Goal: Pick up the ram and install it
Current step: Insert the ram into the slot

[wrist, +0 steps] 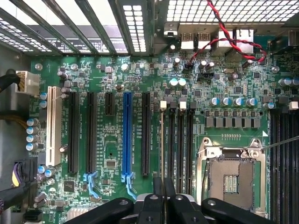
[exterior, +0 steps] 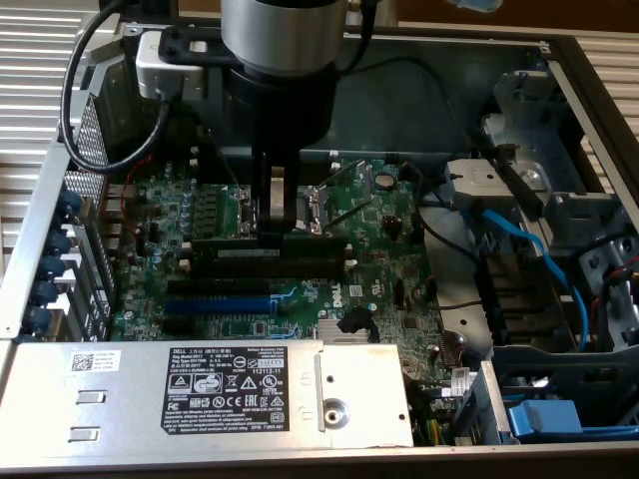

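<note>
Squinting at this: end effector [exterior: 281, 215] is nearly closed, pinching the ram [exterior: 230, 243] mid-length, over the black memory slots [wrist: 180, 140] beyond the blue slot [exterior: 218, 302]. Can't tell if it's seated. CPU socket [wrist: 229, 179] crowds the far side.

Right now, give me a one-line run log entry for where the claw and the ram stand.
claw: shut on ram | ram: on edge at the black memory slots | seated: cannot tell

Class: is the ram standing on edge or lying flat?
On edge: the ram stands along the memory slots, pinched by the gripper. Seated: cannot tell.
</note>
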You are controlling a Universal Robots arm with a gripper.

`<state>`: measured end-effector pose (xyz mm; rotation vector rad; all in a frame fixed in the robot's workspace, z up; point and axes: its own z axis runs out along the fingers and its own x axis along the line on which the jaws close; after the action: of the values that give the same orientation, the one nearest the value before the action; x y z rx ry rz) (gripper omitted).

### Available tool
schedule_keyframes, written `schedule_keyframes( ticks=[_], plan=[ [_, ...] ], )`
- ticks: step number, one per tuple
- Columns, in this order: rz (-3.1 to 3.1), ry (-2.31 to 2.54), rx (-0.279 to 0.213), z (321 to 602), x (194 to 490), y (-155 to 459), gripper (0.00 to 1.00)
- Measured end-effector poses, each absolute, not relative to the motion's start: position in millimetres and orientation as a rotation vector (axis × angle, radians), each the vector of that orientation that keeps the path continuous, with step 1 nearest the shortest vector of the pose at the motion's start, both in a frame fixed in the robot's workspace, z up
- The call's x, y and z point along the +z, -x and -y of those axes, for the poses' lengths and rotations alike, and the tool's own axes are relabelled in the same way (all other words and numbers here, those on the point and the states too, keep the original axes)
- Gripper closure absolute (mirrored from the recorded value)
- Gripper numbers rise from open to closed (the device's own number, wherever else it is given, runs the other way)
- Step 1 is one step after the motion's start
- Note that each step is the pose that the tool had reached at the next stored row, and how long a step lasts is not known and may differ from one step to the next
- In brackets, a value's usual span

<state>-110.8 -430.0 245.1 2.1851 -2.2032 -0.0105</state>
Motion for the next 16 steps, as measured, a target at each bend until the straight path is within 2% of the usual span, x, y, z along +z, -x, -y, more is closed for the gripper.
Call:
schedule_keyframes(
  ticks=[16],
  plan=[
    [2.200,-2.182,-0.018,429.9,244.0,111.0,0.88]
  ],
)
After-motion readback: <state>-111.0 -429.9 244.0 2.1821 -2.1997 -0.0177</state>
